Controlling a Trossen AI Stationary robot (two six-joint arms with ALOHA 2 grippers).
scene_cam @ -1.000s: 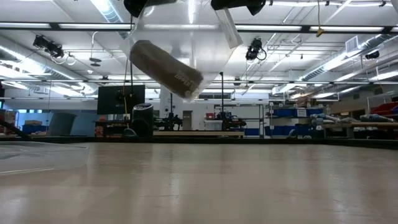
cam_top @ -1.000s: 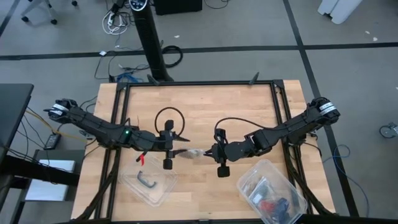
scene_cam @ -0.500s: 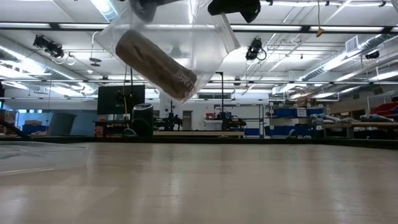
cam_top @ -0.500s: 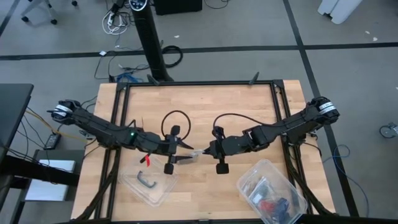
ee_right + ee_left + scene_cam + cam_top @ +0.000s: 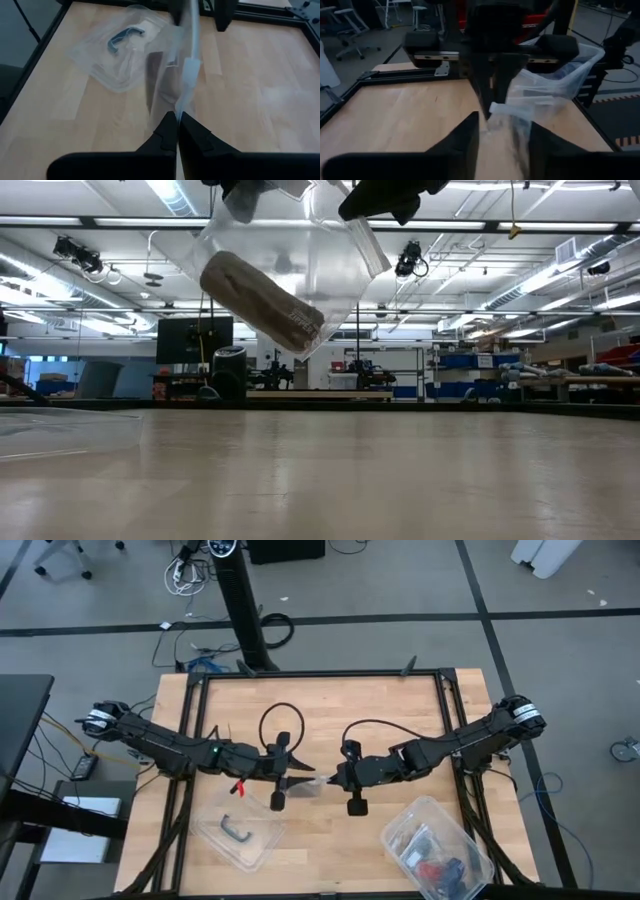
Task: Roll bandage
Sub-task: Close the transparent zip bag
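Right gripper (image 5: pixel 331 783) is pinched tight on one top edge of a clear bag (image 5: pixel 316 785), fingertips pressed together with the plastic caught between them, as its wrist view shows (image 5: pixel 177 118). Left gripper (image 5: pixel 301 783) faces it from the other side. Its fingers stand part-way apart with the bag's opposite edge lying in the gap; whether they press on the plastic cannot be told. Both grippers meet over the middle of the table (image 5: pixel 320 710), slightly toward its near edge, and the two arms reach in from the table's left and right sides.

Table is pale wood with a dark frame round it. Near its front right corner sits a clear tub (image 5: pixel 436 851) holding mixed small items, some red and blue. Near the front left lies a flatter clear tub (image 5: pixel 240 833) with a blue-grey handle piece in it; the right wrist view shows it beyond the bag (image 5: pixel 118 49).

Bag hangs from the grippers, clear of the table, with open air under it in the low view (image 5: pixel 330 260). Inside it lies the bandage (image 5: pixel 262 300), a brown roll, tilted with its left end higher in that view and resting against the bag's lower part. From above the roll is hard to make out through the plastic.
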